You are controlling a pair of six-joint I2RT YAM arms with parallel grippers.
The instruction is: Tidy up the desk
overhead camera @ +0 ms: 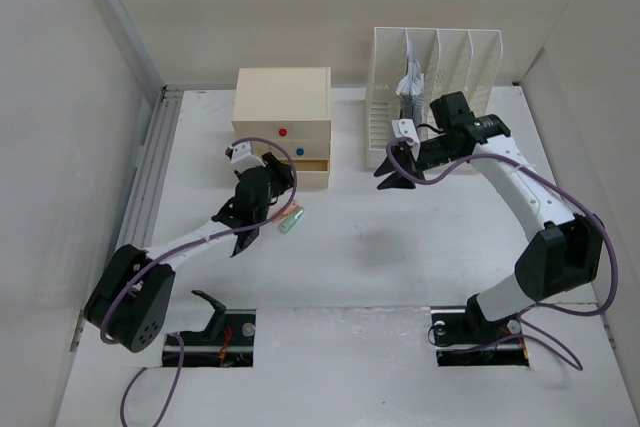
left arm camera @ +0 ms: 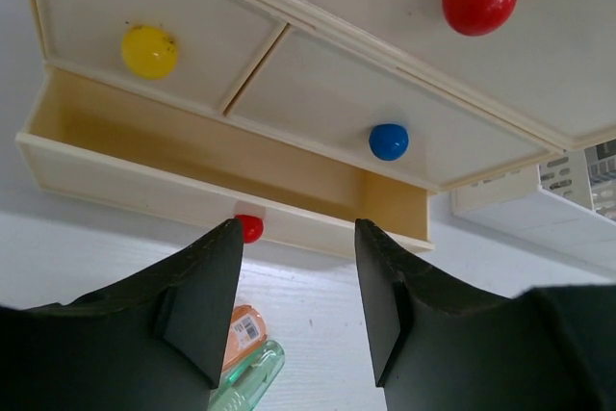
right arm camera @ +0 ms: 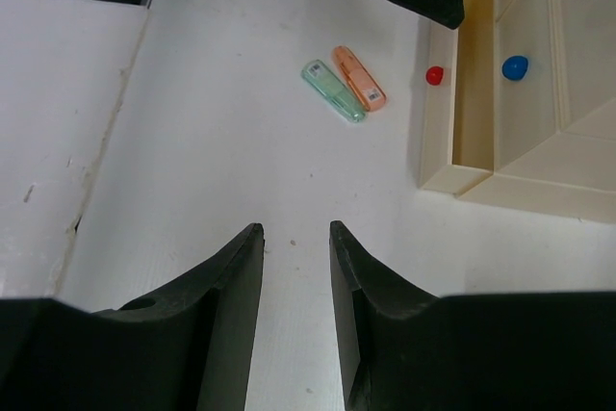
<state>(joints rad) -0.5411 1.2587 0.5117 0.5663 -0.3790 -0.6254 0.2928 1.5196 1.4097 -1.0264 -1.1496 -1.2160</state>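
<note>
White matte tabletop is presented by the desk (overhead camera: 380, 247), which fills the overhead view; two dark cutouts (overhead camera: 210, 337) are seen at its near edge by the arm bases, and a grey rail (overhead camera: 150, 172) is set along its left side. A cream drawer box (overhead camera: 283, 97) is placed at the back of the desk; its bottom drawer (left arm camera: 144, 185) is pulled out, and a small red knob (left arm camera: 249, 227) is fixed to the drawer's front. A green highlighter (right arm camera: 332, 90) and an orange highlighter (right arm camera: 359, 78) are laid side by side on the desk, just in front of the pulled-out drawer. The left gripper (left arm camera: 296, 238) is held above these two pens, facing the drawer; its jaws are spread fairly wide and nothing is held between them. A white slotted file rack (overhead camera: 435, 77) is stood to the right of the drawer box, with papers (overhead camera: 411, 87) lodged in one slot. The right gripper (right arm camera: 294, 238) is positioned in front of the rack, above bare desk; its jaws are parted by a narrower gap, and nothing is gripped.
</note>
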